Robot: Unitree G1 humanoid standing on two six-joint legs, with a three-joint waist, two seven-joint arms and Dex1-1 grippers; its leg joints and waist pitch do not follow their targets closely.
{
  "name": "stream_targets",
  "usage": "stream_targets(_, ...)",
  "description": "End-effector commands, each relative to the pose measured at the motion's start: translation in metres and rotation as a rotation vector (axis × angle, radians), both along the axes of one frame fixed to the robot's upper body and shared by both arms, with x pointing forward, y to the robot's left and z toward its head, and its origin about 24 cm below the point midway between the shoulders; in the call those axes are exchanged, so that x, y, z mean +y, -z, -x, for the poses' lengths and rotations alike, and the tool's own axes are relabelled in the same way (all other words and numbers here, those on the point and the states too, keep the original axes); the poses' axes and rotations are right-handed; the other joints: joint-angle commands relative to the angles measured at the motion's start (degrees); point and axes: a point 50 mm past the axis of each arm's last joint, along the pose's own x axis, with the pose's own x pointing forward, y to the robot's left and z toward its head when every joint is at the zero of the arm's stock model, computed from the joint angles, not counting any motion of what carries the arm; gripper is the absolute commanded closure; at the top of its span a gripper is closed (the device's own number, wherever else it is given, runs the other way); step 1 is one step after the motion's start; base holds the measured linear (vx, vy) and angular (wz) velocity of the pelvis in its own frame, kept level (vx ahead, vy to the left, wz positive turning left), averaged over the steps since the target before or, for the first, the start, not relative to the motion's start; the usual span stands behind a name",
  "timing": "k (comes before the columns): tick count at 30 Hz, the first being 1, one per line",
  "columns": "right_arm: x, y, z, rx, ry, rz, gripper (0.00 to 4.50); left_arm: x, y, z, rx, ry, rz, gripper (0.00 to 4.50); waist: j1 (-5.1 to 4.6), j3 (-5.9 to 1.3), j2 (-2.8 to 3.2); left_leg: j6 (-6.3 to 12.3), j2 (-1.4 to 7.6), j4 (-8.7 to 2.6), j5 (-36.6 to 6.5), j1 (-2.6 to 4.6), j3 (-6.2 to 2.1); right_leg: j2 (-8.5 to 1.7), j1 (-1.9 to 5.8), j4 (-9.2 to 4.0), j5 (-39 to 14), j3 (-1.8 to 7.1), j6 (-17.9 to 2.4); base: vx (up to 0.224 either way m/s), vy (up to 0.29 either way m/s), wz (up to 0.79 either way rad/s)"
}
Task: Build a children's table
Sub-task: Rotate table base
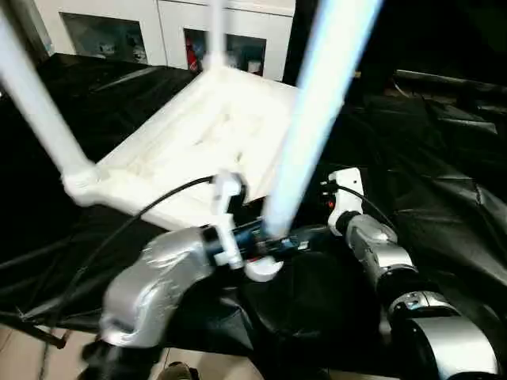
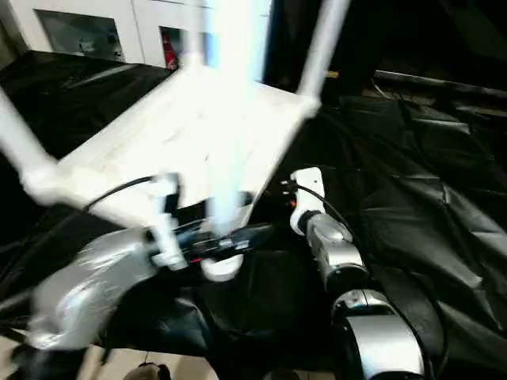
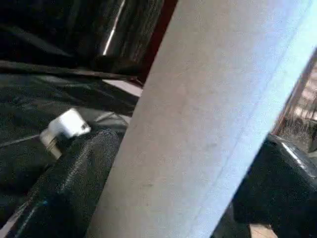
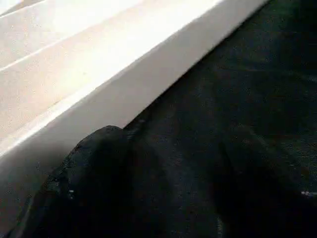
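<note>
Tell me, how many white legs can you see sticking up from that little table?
4. One at the top's left corner, one at the far corner, one at the right corner, and one nearest, in the left pincer.

Two silver, glossy, rounded forearm shells: left forearm (image 1: 154, 285), right forearm (image 1: 380, 252). Chunky silver right elbow housing (image 1: 444, 340) ringed by a black joint band. White plastic wrist bracket (image 1: 345, 198) on right arm, small red spot beside it. Thin black cable (image 1: 135, 218) looping to a white left wrist bracket (image 1: 227, 218). Black left gripper fingers (image 3: 69, 183), matte, finely textured.
</note>
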Motion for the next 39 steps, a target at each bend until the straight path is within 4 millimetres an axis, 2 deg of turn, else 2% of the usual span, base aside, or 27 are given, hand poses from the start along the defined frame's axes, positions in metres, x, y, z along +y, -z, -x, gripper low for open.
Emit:
stream_targets(1,0.037,-0.005,0.001,0.004,-0.156,-0.013,0.78,-0.022,-0.007,0.003,-0.043,0.079,0.012,0.03,0.58,-4.66,0.41,2.20,0.23,-3.78,-11.56,0.81,0.32,-2.20,3.96,-3.85,-6.32,1.69,-13.39,0.000,0.000,0.00)
stream_targets(4,0.042,-0.004,0.002,0.011,-0.173,-0.019,0.78,-0.029,-0.007,-0.002,-0.059,0.061,0.007,0.03,0.52,-4.71,0.40,2.65,0.34,-3.67,-11.51,1.02,0.41,-2.21,3.86,-3.81,-5.56,1.69,-14.20,0.000,0.000,0.00)
stream_targets(8,0.040,-0.006,-0.001,-0.005,-0.131,-0.002,0.78,-0.032,0.000,-0.017,-0.099,-0.061,-0.075,0.03,0.71,-4.72,0.48,2.93,0.44,-3.67,-11.86,1.19,0.44,-2.18,3.78,-3.92,-5.57,1.71,-14.34,0.000,0.000,0.00)
stream_targets(9,0.031,-0.009,-0.006,-0.020,-0.071,0.001,0.78,-0.026,0.007,-0.028,-0.115,-0.155,-0.150,0.03,0.74,-4.77,0.42,2.96,0.42,-3.75,-12.05,1.13,0.34,-2.20,3.87,-4.01,-5.95,1.66,-13.95,0.000,0.000,0.00)
stream_targets(10,0.027,-0.011,-0.007,-0.027,-0.048,0.003,0.78,-0.021,0.009,-0.031,-0.125,-0.189,-0.179,0.03,0.72,-4.76,0.44,2.87,0.40,-3.75,-12.38,1.24,0.37,-2.18,3.77,-4.04,-6.46,1.66,-13.71,0.000,0.000,0.00)
stream_targets(12,0.021,-0.013,-0.009,-0.035,-0.029,0.006,0.78,-0.015,0.011,-0.034,-0.128,-0.208,-0.199,0.03,0.70,-4.76,0.45,2.29,0.39,-3.86,-12.27,0.98,0.15,-2.39,4.12,-3.92,-7.57,1.58,-13.07,0.000,0.000,0.00)
stream_targets(13,0.015,-0.014,-0.010,-0.042,-0.016,0.008,0.78,-0.010,0.013,-0.033,-0.118,-0.205,-0.209,0.03,0.94,-4.92,0.53,2.21,0.45,-3.72,-12.03,1.34,0.27,-2.44,3.86,-3.95,-7.18,1.66,-13.32,0.000,0.000,0.00)
stream_targets(14,0.014,-0.015,-0.010,-0.042,-0.015,0.008,0.78,-0.010,0.013,-0.033,-0.118,-0.205,-0.210,0.03,1.13,-4.96,0.57,2.39,0.51,-3.69,-11.17,1.36,0.36,-2.35,3.81,-3.69,-5.46,1.71,-14.12,0.000,0.000,0.00)
stream_targets(15,0.001,-0.018,-0.013,-0.052,0.005,0.017,0.78,0.002,0.015,-0.030,-0.116,-0.190,-0.230,0.03,1.31,-5.03,0.61,2.58,0.53,-3.63,-10.47,1.32,0.37,-2.27,3.89,-3.40,-3.77,1.67,-14.67,0.000,0.000,0.00)
stream_targets(18,-0.013,-0.022,-0.013,-0.064,-0.013,0.037,0.78,0.015,0.023,-0.022,-0.113,-0.154,-0.304,0.03,1.75,-4.96,0.78,2.87,0.50,-3.57,-10.37,1.48,0.50,-2.09,3.77,-3.28,-3.10,1.62,-14.99,0.000,0.000,0.00)
stream_targets(19,-0.022,-0.024,-0.013,-0.068,-0.036,0.058,0.78,0.023,0.030,-0.014,-0.112,-0.113,-0.360,0.03,1.87,-5.08,1.06,2.78,0.47,-3.60,-10.65,1.53,0.48,-2.04,3.80,-3.27,-3.41,1.61,-14.97,0.000,0.000,0.00)
stream_targets(22,-0.035,-0.026,-0.010,-0.070,-0.082,0.103,0.78,0.032,0.038,-0.002,-0.068,-0.038,-0.431,0.03,2.12,-4.93,1.06,1.70,0.56,-3.70,-12.52,1.65,0.55,-2.02,3.63,-3.50,-5.92,1.59,-14.83,0.000,0.000,0.00)
stream_targets(24,-0.043,-0.028,-0.006,-0.074,-0.160,0.134,0.78,0.040,0.045,0.001,-0.066,-0.044,-0.516,0.31,2.41,-4.92,1.13,0.93,0.60,-3.81,-13.68,1.67,0.47,-2.09,3.65,-3.65,-7.33,1.60,-14.58,0.000,0.000,0.00)
stream_targets(26,-0.047,-0.029,-0.002,-0.074,-0.230,0.151,0.78,0.046,0.050,-0.001,-0.070,-0.073,-0.568,0.39,2.55,-4.94,1.03,1.02,0.58,-3.81,-13.96,1.64,0.43,-1.97,3.76,-3.83,-7.40,1.63,-13.94,0.000,0.000,0.00)
stream_targets(28,-0.052,-0.031,0.006,-0.076,-0.338,0.182,0.78,0.051,0.054,-0.005,-0.069,-0.107,-0.606,0.66,2.66,-5.09,0.95,0.92,0.47,-3.74,-13.57,1.56,0.40,-2.03,3.96,-3.85,-7.64,1.67,-13.60,0.000,0.000,0.00)
stream_targets(30,-0.058,-0.033,0.016,-0.058,-0.446,0.199,0.78,0.056,0.056,-0.009,-0.061,-0.129,-0.636,0.66,2.88,-5.12,0.97,1.23,0.43,-3.71,-13.34,1.56,0.38,-2.09,3.95,-3.97,-8.06,1.73,-13.35,0.000,0.000,0.00)
stream_targets(31,-0.063,-0.034,0.021,-0.048,-0.497,0.207,0.78,0.058,0.056,-0.011,-0.055,-0.141,-0.647,0.80,2.97,-5.21,1.07,1.27,0.43,-3.72,-13.50,1.62,0.34,-2.01,4.01,-4.02,-8.28,1.67,-13.29,0.000,0.000,0.00)
stream_targets(32,-0.066,-0.036,0.025,-0.039,-0.528,0.210,0.78,0.059,0.056,-0.013,-0.050,-0.145,-0.652,0.80,3.17,-5.25,0.94,1.55,0.44,-3.68,-13.06,1.61,0.33,-1.91,4.16,-4.03,-7.49,1.71,-13.01,0.000,0.000,0.00)
stream_targets(33,-0.069,-0.038,0.030,-0.029,-0.562,0.215,0.78,0.060,0.056,-0.014,-0.044,-0.148,-0.661,0.92,3.27,-5.30,0.97,1.65,0.48,-3.63,-12.77,1.60,0.30,-1.99,4.07,-3.89,-7.15,1.73,-13.24,0.000,0.000,0.00)
stream_targets(34,-0.073,-0.041,0.037,-0.005,-0.618,0.223,0.78,0.061,0.055,-0.017,-0.037,-0.144,-0.674,1.03,3.46,-5.39,1.42,1.79,0.36,-3.60,-12.73,1.70,0.31,-1.92,4.07,-3.96,-7.03,1.70,-13.45,0.000,0.000,0.00)
stream_targets(35,-0.075,-0.042,0.041,0.009,-0.647,0.227,0.78,0.062,0.055,-0.018,-0.033,-0.141,-0.681,1.13,3.68,-5.32,0.96,2.17,0.36,-3.59,-12.99,1.66,0.32,-1.83,4.20,-4.10,-7.31,1.71,-13.25,0.000,0.000,0.00)
stream_targets(37,-0.078,-0.044,0.048,0.033,-0.706,0.242,0.78,0.063,0.055,-0.021,-0.032,-0.129,-0.695,1.19,3.63,-5.00,1.10,1.99,0.36,-3.80,-15.40,1.66,0.27,-2.13,3.98,-4.55,-12.01,1.61,-12.91,0.000,0.000,0.00)
stream_targets(38,-0.078,-0.045,0.050,0.037,-0.716,0.246,0.78,0.063,0.055,-0.022,-0.033,-0.126,-0.697,1.35,3.73,-4.86,1.13,1.53,0.37,-3.90,-17.43,1.98,0.21,-2.21,3.80,-5.08,-16.47,1.63,-11.81,0.000,0.000,0.00)
stream_targets(39,-0.078,-0.047,0.055,0.046,-0.755,0.244,0.78,0.065,0.055,-0.024,-0.030,-0.119,-0.708,1.35,3.66,-4.87,1.34,1.22,0.40,-3.95,-18.24,2.01,0.10,-2.34,3.78,-5.15,-18.22,1.63,-11.46,0.000,0.000,0.00)
